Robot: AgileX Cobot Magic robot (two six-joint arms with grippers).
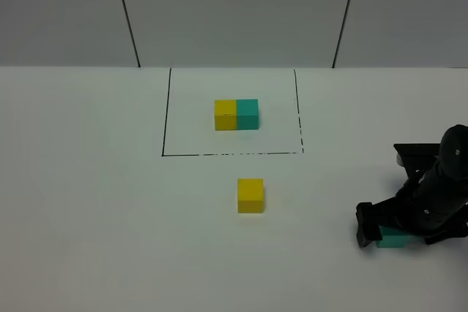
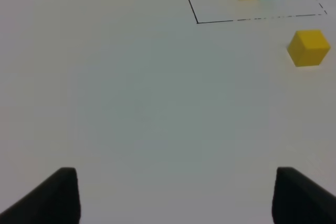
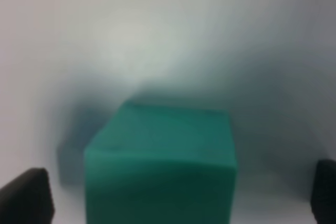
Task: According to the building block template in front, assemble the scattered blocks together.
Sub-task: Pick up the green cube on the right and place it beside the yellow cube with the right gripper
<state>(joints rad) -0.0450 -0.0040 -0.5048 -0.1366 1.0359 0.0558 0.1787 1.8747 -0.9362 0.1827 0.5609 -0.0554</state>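
Standing at the far middle of the white table (image 1: 88,239), the building block template (image 1: 236,115) is a yellow cube on the left joined face to face with a teal cube on the right. The pair is enclosed by a thin black drawn rectangle (image 1: 165,118) whose near and right lines are partly broken. Scattered blocks, two items. Item one, the loose yellow cube (image 1: 250,195), sits upright on the table just outside the near line of the rectangle, about in line with the template and apart from it. Item two, the loose teal cube (image 1: 393,241), rests on the table at the near right, well apart from the yellow one and mostly covered by the black arm above it. The right gripper (image 3: 176,192) is lowered over this teal cube, its fingers spread to either side; the wrist view is blurred but shows bare table between each finger and the block, so nothing is clamped. The left gripper (image 2: 173,195) has its two dark fingertips (image 2: 60,195) wide apart over bare table and holds nothing, with the template and the loose yellow cube well beyond them. A grey panelled wall (image 1: 234,12) closes the far side.
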